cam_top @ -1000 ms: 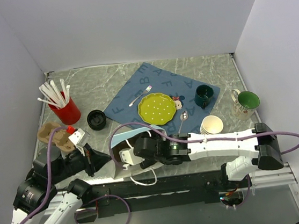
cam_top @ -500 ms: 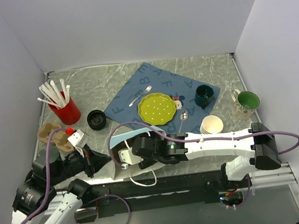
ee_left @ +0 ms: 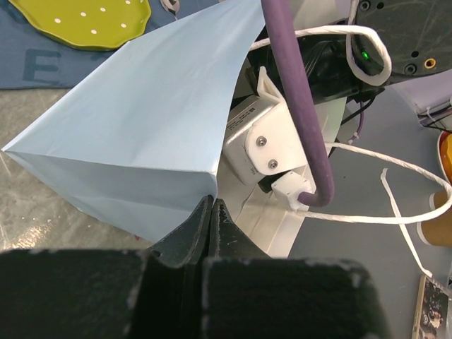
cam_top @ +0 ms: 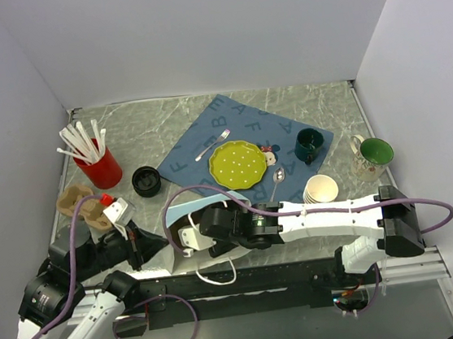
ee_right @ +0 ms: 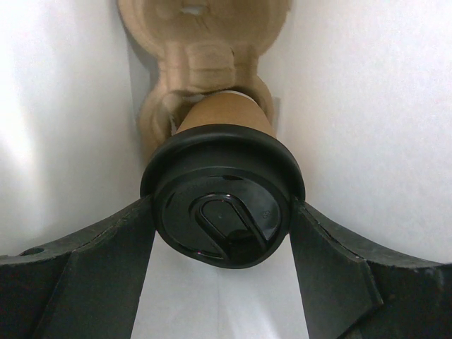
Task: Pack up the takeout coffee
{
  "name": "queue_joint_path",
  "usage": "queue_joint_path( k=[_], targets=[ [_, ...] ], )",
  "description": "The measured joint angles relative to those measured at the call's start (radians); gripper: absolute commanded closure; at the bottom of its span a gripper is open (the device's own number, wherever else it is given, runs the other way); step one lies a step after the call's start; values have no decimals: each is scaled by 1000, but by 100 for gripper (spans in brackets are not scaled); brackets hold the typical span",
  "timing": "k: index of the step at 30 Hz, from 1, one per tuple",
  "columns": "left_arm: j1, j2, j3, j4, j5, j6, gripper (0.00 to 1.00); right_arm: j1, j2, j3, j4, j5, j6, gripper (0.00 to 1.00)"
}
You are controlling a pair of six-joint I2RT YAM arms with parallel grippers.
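coffee: the takeout coffee (ee_right: 222, 219) is down inside the paper bag (ee_right: 367, 106), black lid facing the right wrist cam. Only a short bit of brown cup shows past the lid.

coffee base: its far end sits at a ring of the cardboard cup carrier (ee_right: 205, 42), which is at 12 o'clock from the lid. Can't tell if it's actually seated in there, the lid blocks it.

right gripper (ee_right: 222, 212): one finger at 9 o'clock and one at 3 o'clock of the lid, both pressed onto its rim, so it's clamped on the coffee.

from above: the coffee doesn't show at all. The bag and the right arm (cam_top: 314, 218) cover it, and the right fingers are buried in the bag mouth too.

left gripper (ee_left: 211, 219): fingers pressed together, pinching the bag's edge right by a folded corner. The lower half of that view is just dark blurry gripper body.

bag: light blue outside, white inside, at roughly 7 o'clock from the yellow plate (cam_top: 238, 164). Its white string handle (ee_left: 367, 212) loops loose toward the near table edge.

around it: loose black lid (cam_top: 146, 180) at 9 o'clock of the plate, stack of paper cups (cam_top: 321, 187) at 4 o'clock.
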Motion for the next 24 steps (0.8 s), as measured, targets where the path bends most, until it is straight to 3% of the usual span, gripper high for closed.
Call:
queue_joint_path(
  k=[24],
  targets=[
    [0,51,18,1,4,10,99,-32,50,0,54,-35,-4,46]
  ],
)
